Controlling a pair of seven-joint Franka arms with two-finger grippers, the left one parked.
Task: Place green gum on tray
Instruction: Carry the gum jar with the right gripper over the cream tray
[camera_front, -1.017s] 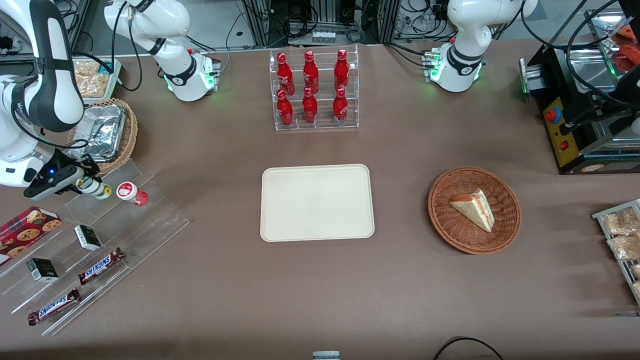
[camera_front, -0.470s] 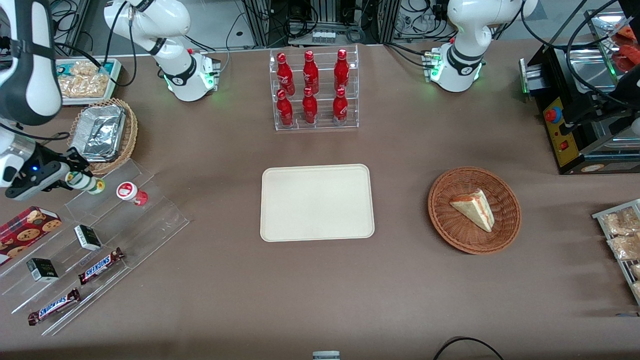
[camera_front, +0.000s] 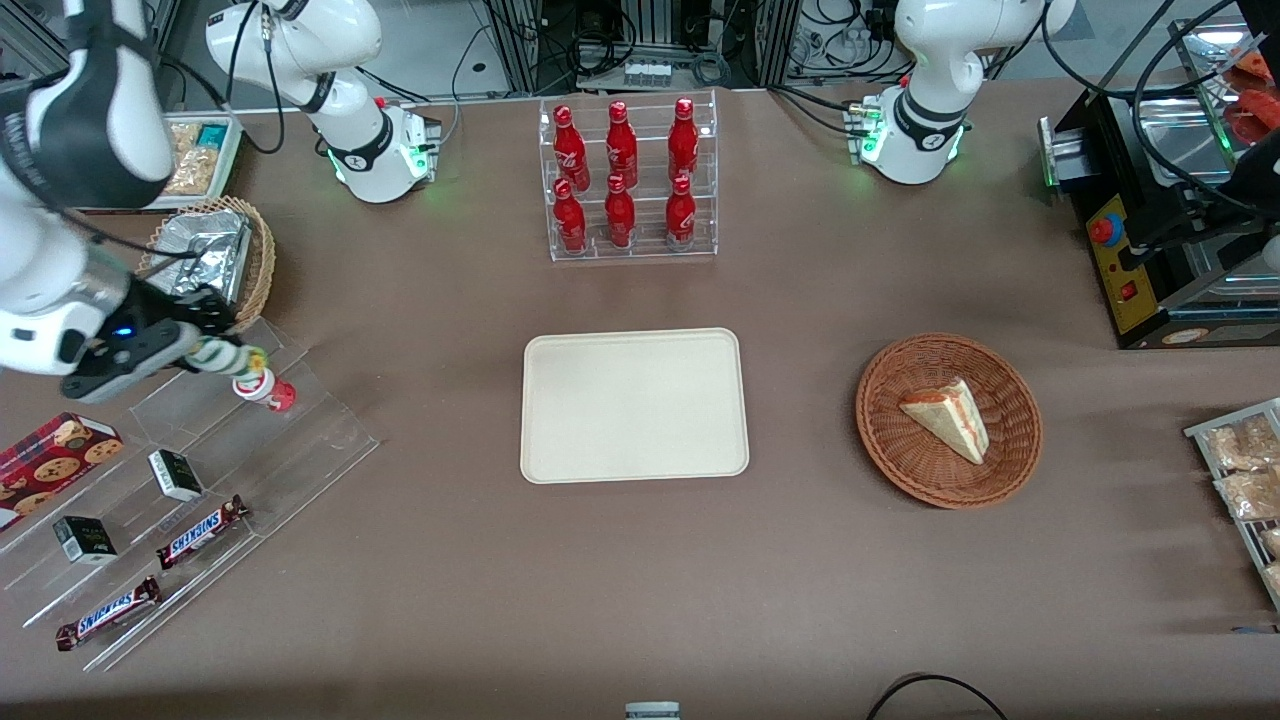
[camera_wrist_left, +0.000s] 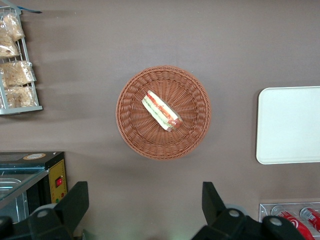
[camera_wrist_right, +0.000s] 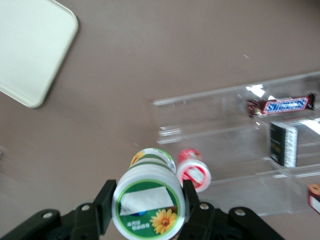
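brown table (camera_front: 640, 580) seen w/ even overhead light; cables and metal racks (camera_front: 640, 40) are seen at its edge farthest from the front camera.

The right arm reaches in at the working arm's end of the bench, its white forearm slanting down from about 10 o'clock in the front view toward a dark wrist lit by a small blue light. The pincer (camera_front: 214, 349) points almost straight down, held above the bench. Its two black fingers (camera_wrist_right: 106, 200) sit at 9 and 3 o'clock around the green gum (camera_wrist_right: 148, 207), pressed against its sides just under the lid, carrying it clear of any surface
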